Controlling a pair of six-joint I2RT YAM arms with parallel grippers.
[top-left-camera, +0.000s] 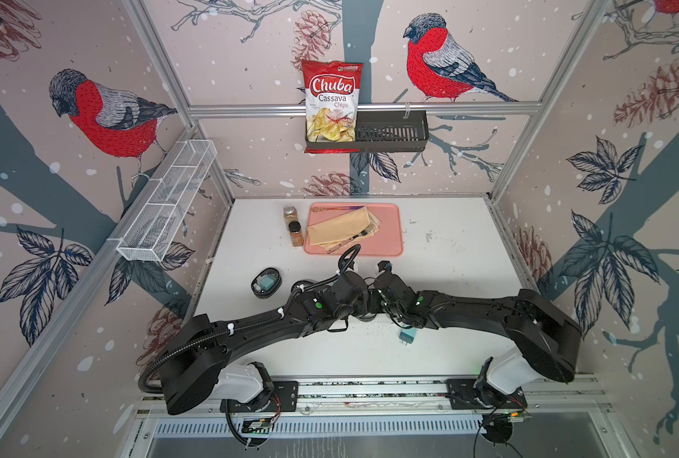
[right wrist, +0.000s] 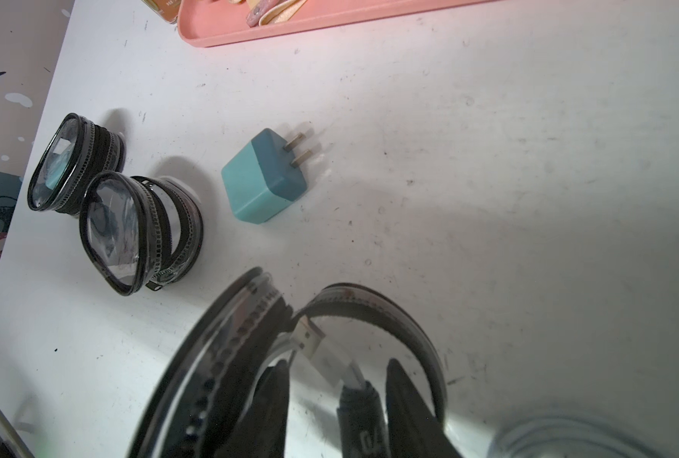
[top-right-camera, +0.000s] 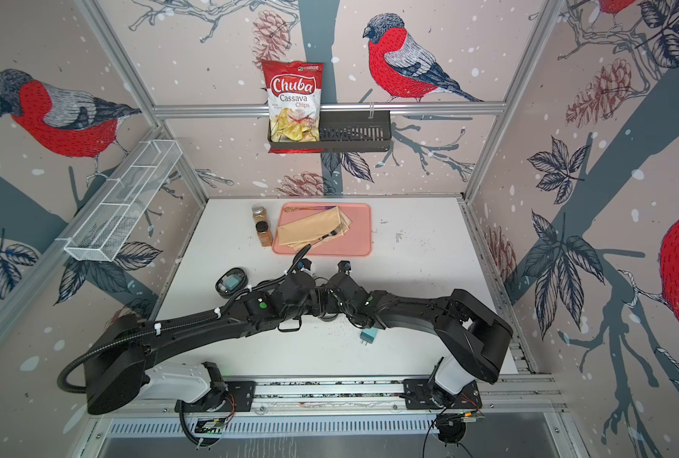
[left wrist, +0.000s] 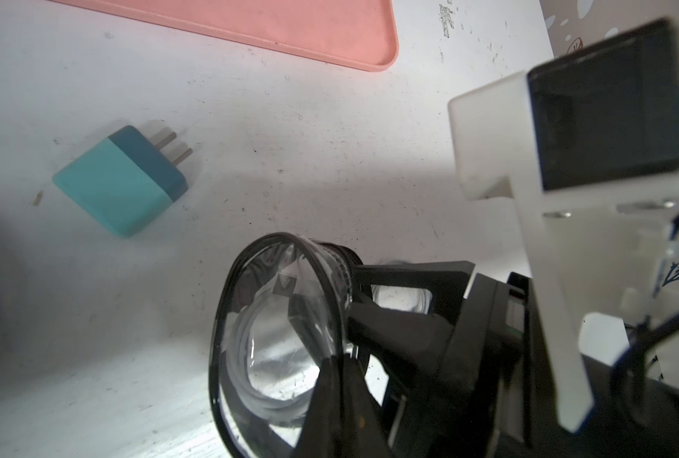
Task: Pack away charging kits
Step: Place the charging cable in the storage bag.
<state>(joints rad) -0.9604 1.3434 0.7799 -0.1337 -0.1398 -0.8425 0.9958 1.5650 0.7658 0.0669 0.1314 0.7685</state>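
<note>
Black open case (left wrist: 266, 349), centre of the surface (top-left-camera: 449, 277), has its rim clamped in the left hand (left wrist: 350, 301); right hand (right wrist: 336, 368) stands with fingers (right wrist: 274, 396) apart, white cable (right wrist: 310, 337) between them, plug in the case's opening. 1 teal adapter (top-left-camera: 408, 337) lies loose at 5 o'clock of the hands; 1 packed case (top-left-camera: 266, 282) sits at 9 o'clock.

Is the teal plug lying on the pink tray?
No, the plug lies on the white table, apart from the tray.
</note>
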